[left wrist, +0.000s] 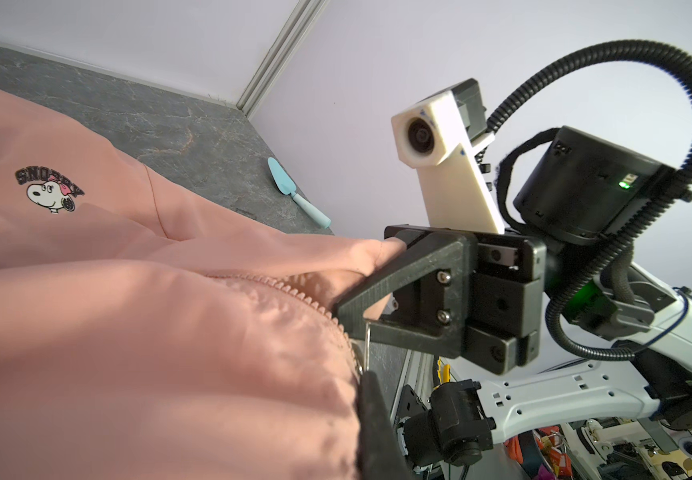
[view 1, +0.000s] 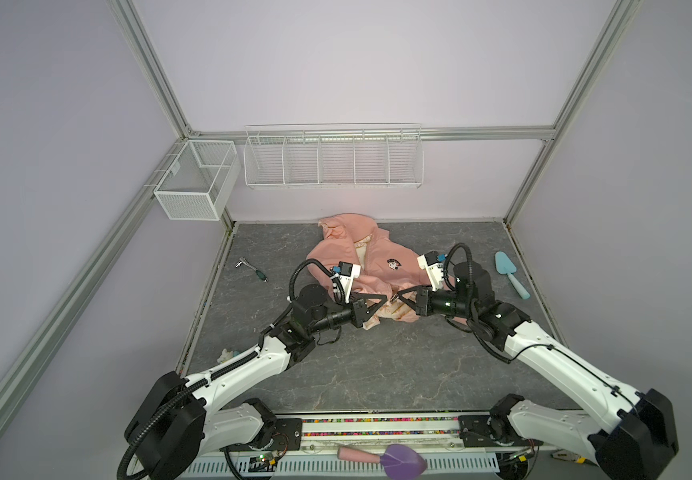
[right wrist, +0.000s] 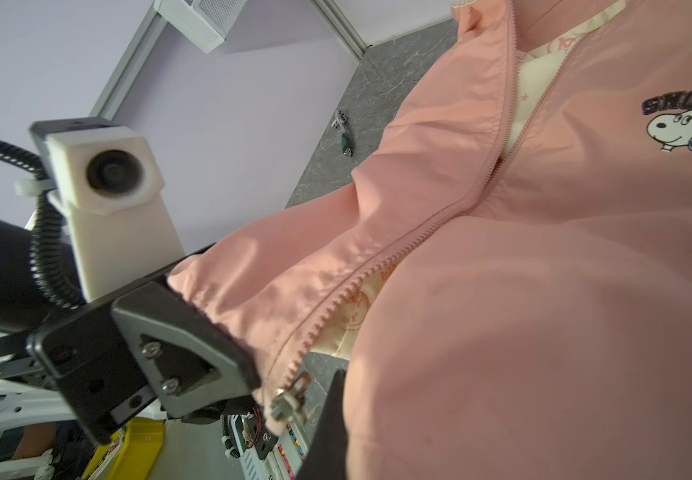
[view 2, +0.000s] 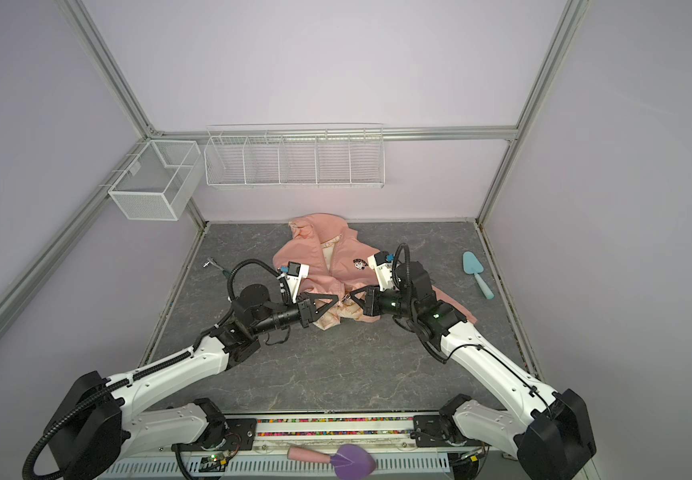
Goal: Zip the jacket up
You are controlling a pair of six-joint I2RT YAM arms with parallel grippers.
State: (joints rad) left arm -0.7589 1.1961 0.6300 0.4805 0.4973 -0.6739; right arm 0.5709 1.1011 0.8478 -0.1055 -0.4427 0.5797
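Observation:
The salmon-pink jacket (view 1: 348, 249) (view 2: 315, 253) lies front up at the back middle of the table, its hood toward the back wall. A cartoon badge (view 1: 394, 264) (left wrist: 49, 193) (right wrist: 684, 126) marks its chest. The zip is undone and cream lining (right wrist: 527, 83) shows between the fronts. My left gripper (view 1: 386, 298) (view 2: 338, 298) (right wrist: 252, 382) (left wrist: 360, 386) is shut on one front's elastic hem corner, beside the metal zip slider (right wrist: 290, 401). Facing it tip to tip, my right gripper (view 1: 397, 297) (view 2: 348, 297) (left wrist: 342, 309) (right wrist: 336, 382) is shut on the other front's hem corner. Both corners are lifted off the table.
A teal trowel (view 1: 510, 274) lies right of the jacket and a small metal tool (view 1: 252, 270) lies left of it. A wire rack (view 1: 333, 160) and a mesh basket (view 1: 196, 178) hang on the walls. A purple and pink trowel (view 1: 394, 457) rests on the front rail.

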